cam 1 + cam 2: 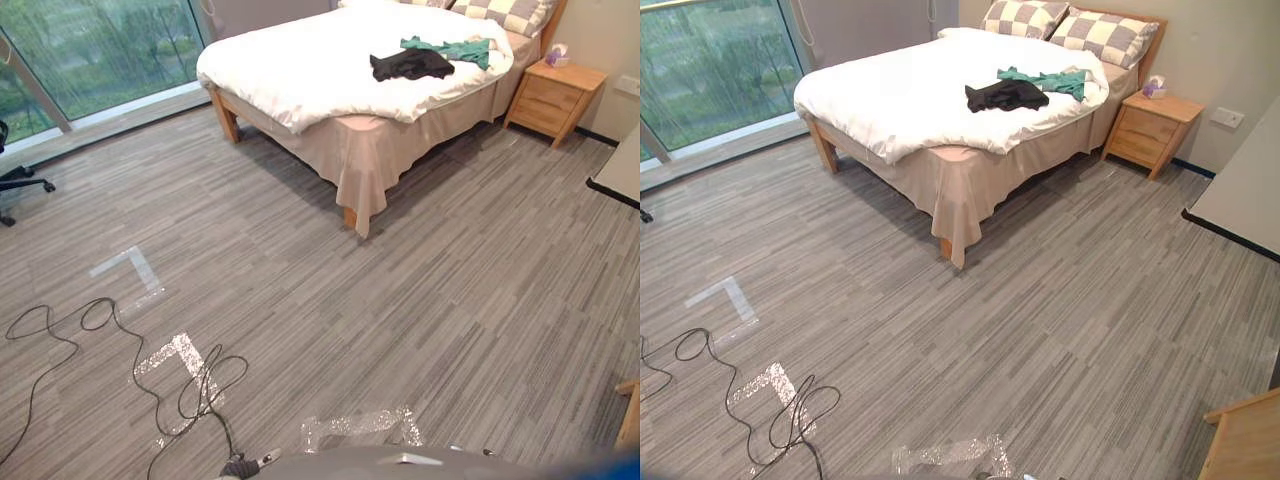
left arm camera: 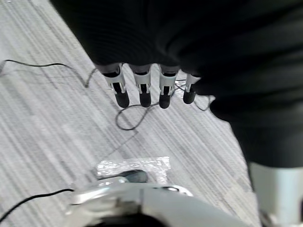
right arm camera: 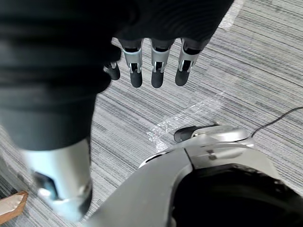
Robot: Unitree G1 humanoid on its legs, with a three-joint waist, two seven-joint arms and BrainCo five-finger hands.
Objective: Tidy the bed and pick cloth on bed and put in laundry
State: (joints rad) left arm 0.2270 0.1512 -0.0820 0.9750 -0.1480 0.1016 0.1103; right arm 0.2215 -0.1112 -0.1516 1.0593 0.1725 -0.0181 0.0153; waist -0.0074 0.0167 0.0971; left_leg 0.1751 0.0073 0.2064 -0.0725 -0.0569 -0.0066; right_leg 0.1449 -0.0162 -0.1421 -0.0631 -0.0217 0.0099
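The left hand's (image 2: 143, 89) fingers (image 2: 165, 91) hang straight and relaxed, spread slightly, with nothing between them. Past their dark tips lies grey striped floor (image 1: 420, 330). The right hand (image 3: 158, 66) is the same: its fingers (image 3: 136, 68) point down, straight and empty, over the floor. Much of each hand is hidden behind its dark cover.

On the near floor are shiny tape marks (image 1: 180, 355), and a plain white tape corner (image 1: 130, 268) lies a little farther off on the left.

The bed (image 1: 960, 185) stands well apart from both hands, at the far side of the room, with a white cover (image 1: 910, 95) and a beige skirt hanging to the floor. A black cloth (image 1: 411, 65) lies crumpled on the cover towards the bed's right edge. A green cloth (image 1: 455, 48) lies just beyond it, nearer the pillows; whether the two touch is hard to tell. Two checked pillows (image 1: 1110, 35) lean at the headboard.

Right of the bed is a wooden nightstand (image 1: 553, 98) with a small tissue box (image 1: 1154, 88) on top. A large window (image 1: 90, 50) fills the far left. An office chair (image 1: 15, 180) is cut off at the left edge, a pale wall section at the right edge, and a piece of wooden furniture (image 1: 1245, 440) at the near right corner.
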